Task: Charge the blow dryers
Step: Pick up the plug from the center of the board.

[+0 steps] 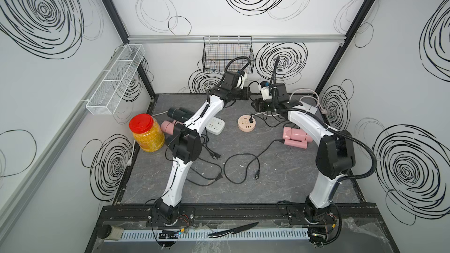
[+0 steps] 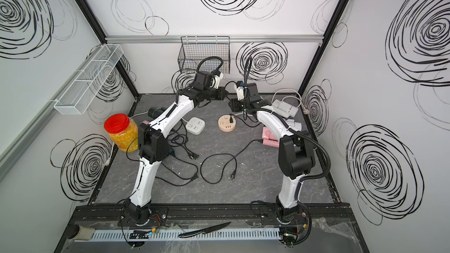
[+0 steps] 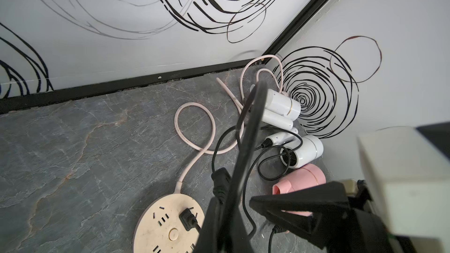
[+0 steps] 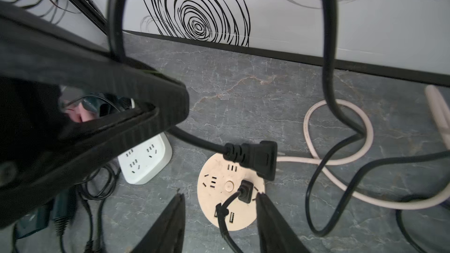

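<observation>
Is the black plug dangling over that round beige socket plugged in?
Out: the plug hangs on its cord above the hub, not seated in any socket.

Swirl-scribbled white walls (image 1: 194,8); grey floor (image 1: 267,186) (stone-veined); white mesh basket (image 1: 114,81), black wire basket (image 1: 227,54).

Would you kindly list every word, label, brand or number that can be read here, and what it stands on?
None can be read. The round beige socket hub, the white square power strip and the red-lidded jar show no legible lettering; any marks are too small or blurred.
</observation>
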Available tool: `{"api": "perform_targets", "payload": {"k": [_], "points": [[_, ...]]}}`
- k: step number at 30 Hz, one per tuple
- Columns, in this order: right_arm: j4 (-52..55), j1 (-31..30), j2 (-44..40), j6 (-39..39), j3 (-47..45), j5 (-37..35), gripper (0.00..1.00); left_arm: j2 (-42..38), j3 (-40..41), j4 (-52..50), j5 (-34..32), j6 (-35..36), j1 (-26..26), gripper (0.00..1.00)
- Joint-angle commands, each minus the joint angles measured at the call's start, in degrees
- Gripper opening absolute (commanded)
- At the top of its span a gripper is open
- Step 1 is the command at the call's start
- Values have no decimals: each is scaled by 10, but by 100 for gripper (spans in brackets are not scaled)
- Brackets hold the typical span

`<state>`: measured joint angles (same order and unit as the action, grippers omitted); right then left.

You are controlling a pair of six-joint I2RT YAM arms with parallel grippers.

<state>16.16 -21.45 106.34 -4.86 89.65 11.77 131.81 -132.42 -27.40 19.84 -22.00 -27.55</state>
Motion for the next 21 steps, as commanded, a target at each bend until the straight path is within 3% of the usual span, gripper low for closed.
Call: {"api": "perform_targets", "payload": {"k": [1, 14, 21], "points": [[20, -13, 10, 46, 24, -59, 54, -18, -25, -10, -9, -19, 5, 0], [1, -19, 46, 54, 47, -51, 53, -20, -29, -26, 23, -44, 10, 0], [-17, -30, 56, 69, 55, -70, 44, -13, -34, -33, 41, -57, 10, 0]]}}
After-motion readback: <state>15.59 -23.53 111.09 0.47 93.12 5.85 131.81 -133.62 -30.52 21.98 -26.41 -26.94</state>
